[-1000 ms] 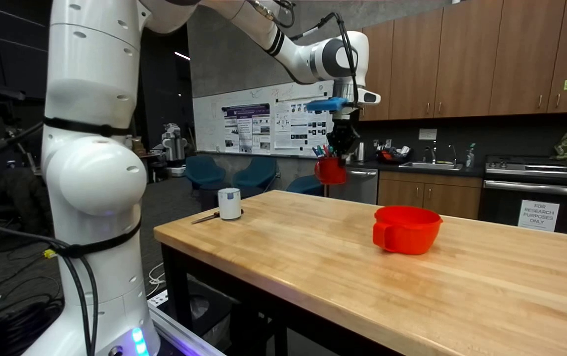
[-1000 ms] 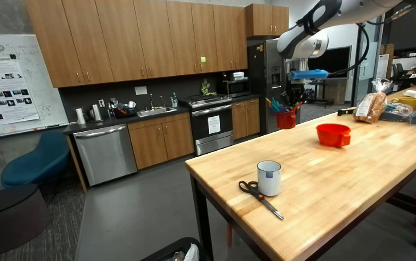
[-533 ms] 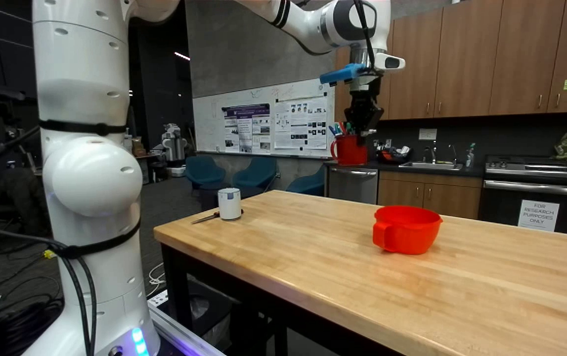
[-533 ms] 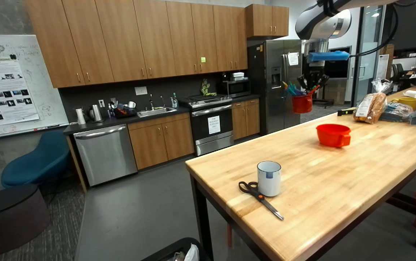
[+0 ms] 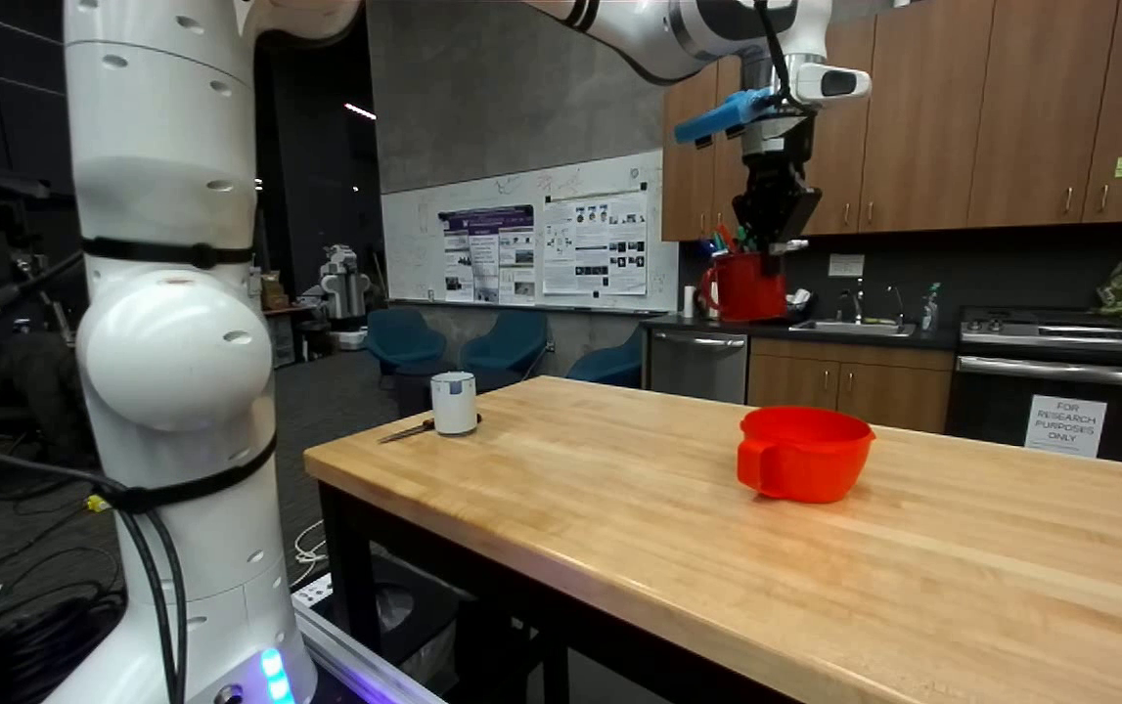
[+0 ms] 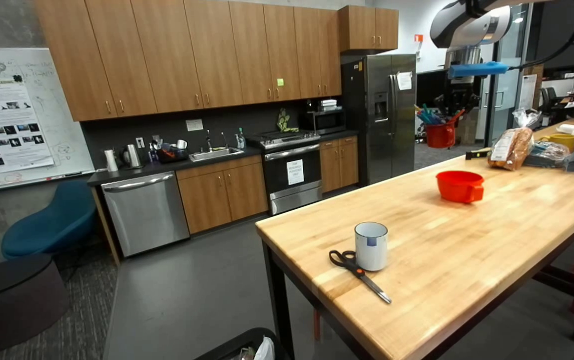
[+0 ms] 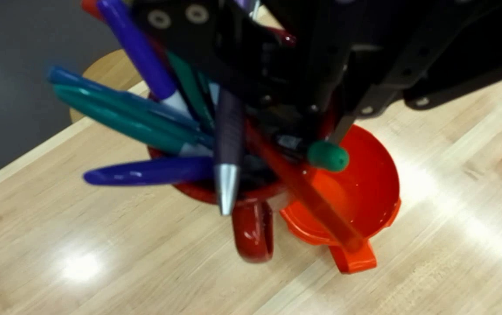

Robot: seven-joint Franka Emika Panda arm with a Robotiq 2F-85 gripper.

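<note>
- Claw (image 5: 773, 256): closed, gripping the red mug (image 5: 744, 291) — looks to have it by the wall nr the rim, not by the mug handle (image 7: 251, 245). Exact contact pt hidden in wrist view by claw parts + pens (image 7: 229, 135).
- Mug pos: right at the claw's tips, hanging just to 1 side of them, up off the tabletop (image 6: 467, 250) in both ext. views.
- Key relation, imo: red bowl (image 5: 805, 469) sits below claw + mug w/ open air between. Wrist view has it partly behind the mug, so can't tell if it's squarely under the claw or a bit off to 1 side — that offset is prob. what any shift or lowering hinges on.
- Mug's long axis: approx vertical, open end up toward the claw. Pens splay past the rim, most leaning away from the claw's tips; 1 red pen (image 7: 312, 194) leans out across the bowl as wrist view sees it.
- Bowl: open side up; bowl handle (image 7: 358, 262) points roughly same way as the mug's.
- Only 1 arm (image 5: 172, 352), so no nearer-arm Q.
- Others: white cup (image 6: 373, 255) w/ scissors (image 6: 361, 272) just beside it, both lower than the claw & well apart from it; bagged bread (image 6: 511, 145) lower too, off toward the opp. end.
</note>
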